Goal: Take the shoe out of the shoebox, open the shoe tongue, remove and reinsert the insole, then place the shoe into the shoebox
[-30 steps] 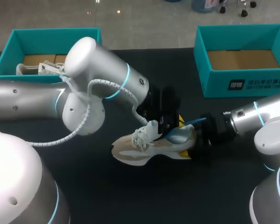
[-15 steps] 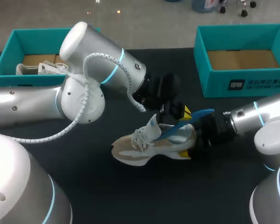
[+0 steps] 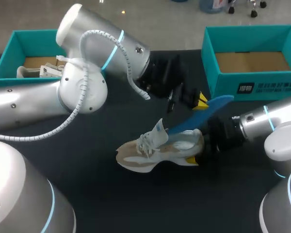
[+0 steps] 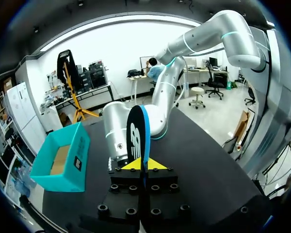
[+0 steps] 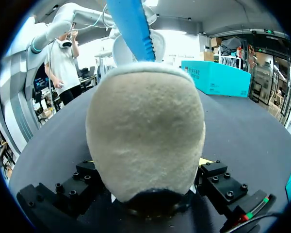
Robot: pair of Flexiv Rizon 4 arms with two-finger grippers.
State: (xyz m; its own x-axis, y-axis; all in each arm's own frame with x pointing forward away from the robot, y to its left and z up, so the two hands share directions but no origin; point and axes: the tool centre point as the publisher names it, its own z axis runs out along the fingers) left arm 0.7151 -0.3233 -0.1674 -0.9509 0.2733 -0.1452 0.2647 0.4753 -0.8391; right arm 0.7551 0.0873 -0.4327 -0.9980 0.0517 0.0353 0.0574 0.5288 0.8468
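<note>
A beige and white shoe stands upright on the black table. My right gripper is shut on its heel; in the right wrist view that heel fills the space between the wide-set fingers. A blue insole slants up out of the shoe's opening toward the back right. My left gripper is shut on its upper end, above and behind the heel. Seen from the left wrist, the insole stands edge-on between the yellow tips of the left gripper. From the right wrist, the insole rises beyond the heel.
An empty teal shoebox stands at the back right, close behind the insole's tip. A second teal box at the back left holds another shoe. My left arm spans the table's left half.
My left gripper has risen and moved back and right, drawing the blue insole most of the way out of the shoe. The right gripper and shoe have stayed put.
</note>
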